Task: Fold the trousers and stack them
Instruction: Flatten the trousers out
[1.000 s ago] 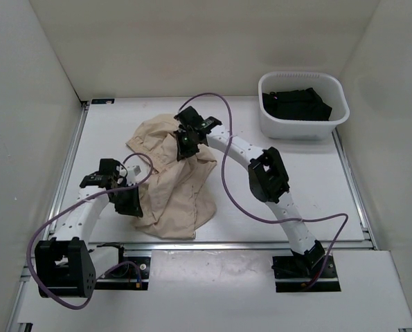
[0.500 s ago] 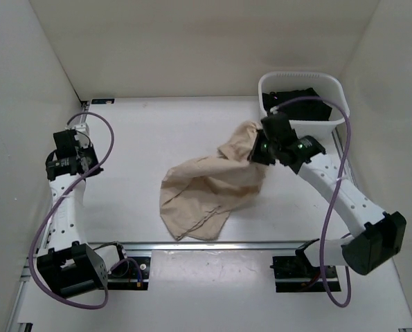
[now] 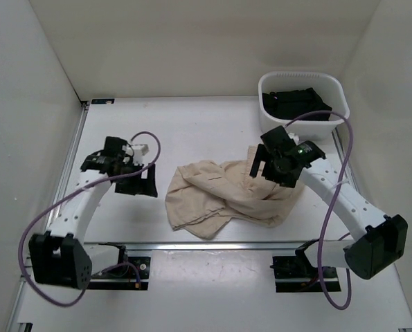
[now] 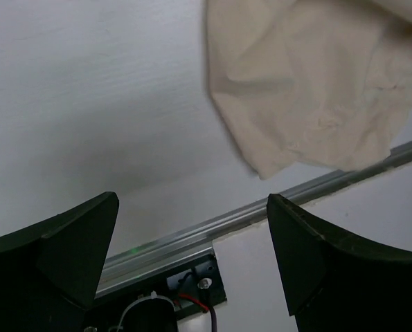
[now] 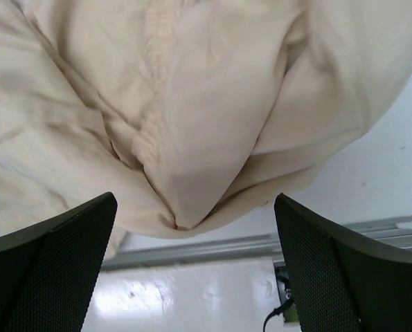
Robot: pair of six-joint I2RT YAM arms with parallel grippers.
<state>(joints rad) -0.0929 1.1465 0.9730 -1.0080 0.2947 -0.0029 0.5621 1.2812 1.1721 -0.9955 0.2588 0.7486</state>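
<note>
The beige trousers (image 3: 223,194) lie in a crumpled heap on the white table, a little right of the middle. My right gripper (image 3: 266,173) hovers over their right end, jaws wide apart. In the right wrist view the wrinkled trousers (image 5: 192,104) fill the top, just beyond my open right gripper (image 5: 195,270), and no cloth sits between the fingers (image 5: 53,270). My left gripper (image 3: 145,185) stands open to the left of the heap, apart from it. The left wrist view shows a corner of the trousers (image 4: 309,90) at the upper right, with the left gripper (image 4: 192,256) holding nothing.
A white bin (image 3: 334,117) holding dark clothes (image 3: 296,104) stands at the back right. A metal rail (image 3: 247,243) runs along the table's near edge, seen also as the rail (image 4: 192,232) under the left gripper. White walls close in on three sides.
My right gripper opened and let go of the trousers, which dropped into a heap on the table. The left arm swung in from the left wall toward the heap and opened.
</note>
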